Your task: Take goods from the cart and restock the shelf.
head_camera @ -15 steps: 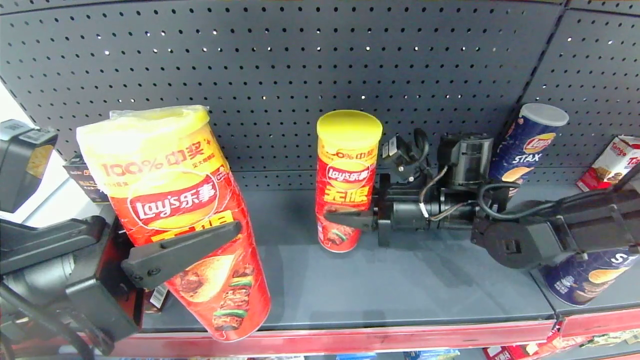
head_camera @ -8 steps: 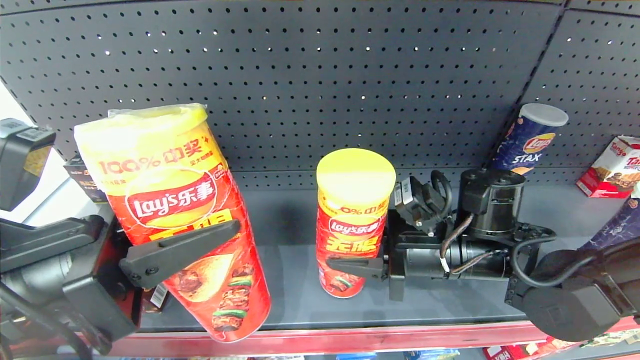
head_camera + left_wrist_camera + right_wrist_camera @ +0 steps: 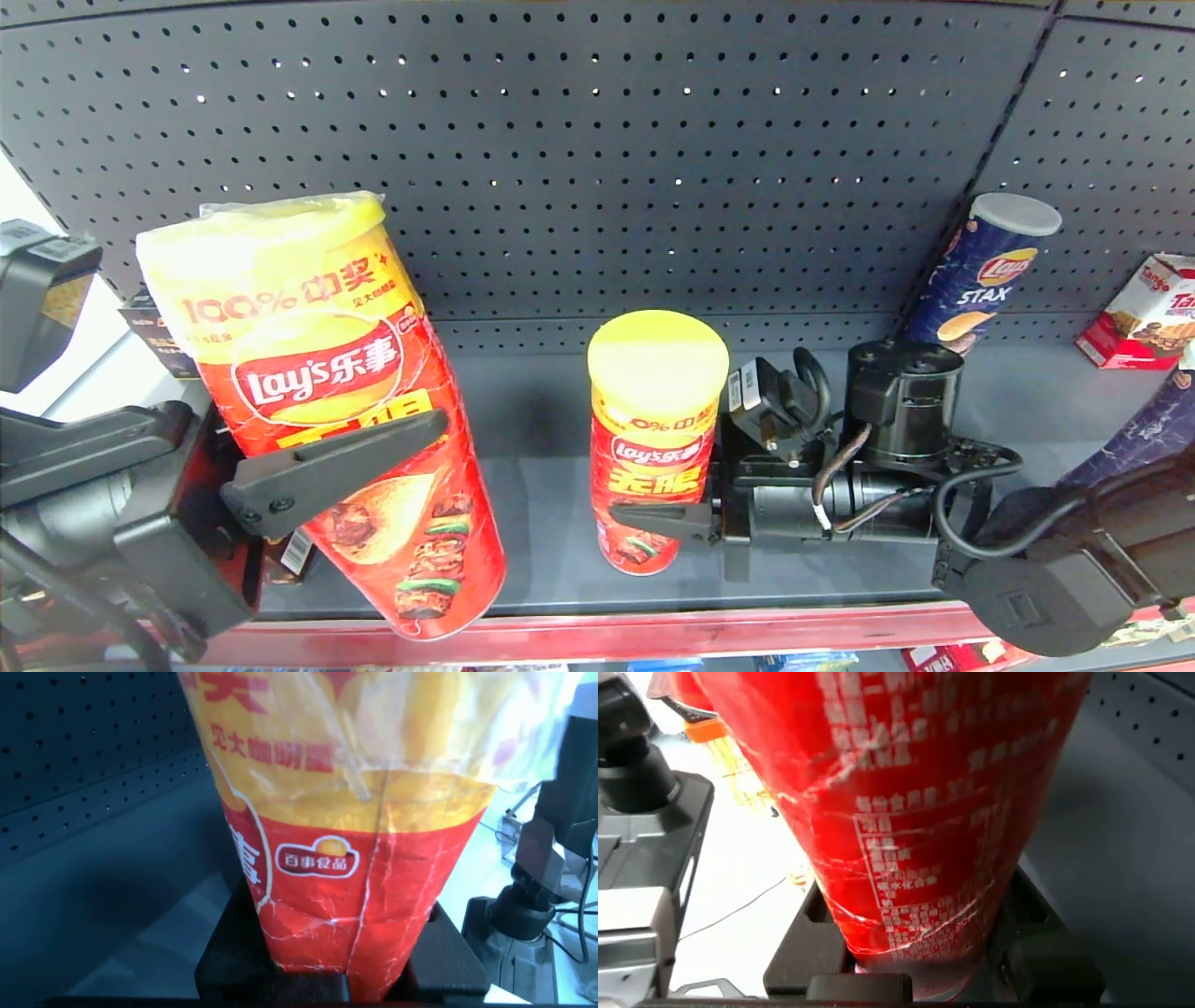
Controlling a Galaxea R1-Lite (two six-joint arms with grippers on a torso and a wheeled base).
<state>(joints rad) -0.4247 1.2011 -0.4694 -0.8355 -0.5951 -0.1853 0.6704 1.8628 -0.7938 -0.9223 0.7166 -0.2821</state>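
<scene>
Right gripper (image 3: pixel 658 521) clamps small can (image 3: pixel 658 411) at shelf (image 3: pixel 551 504) front; seat it flat before releasing; left gripper (image 3: pixel 411 431) clamps big can (image 3: pixel 308 364).

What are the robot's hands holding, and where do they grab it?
The left gripper clamps the big chip can around its middle. The right gripper clamps the small chip can on its lower part.

We see red, yellow-topped cans: large can (image 3: pixel 317 364) at left, small can (image 3: pixel 653 439) at centre. Upper right, navy can (image 3: pixel 980 271), grey lid.
</scene>
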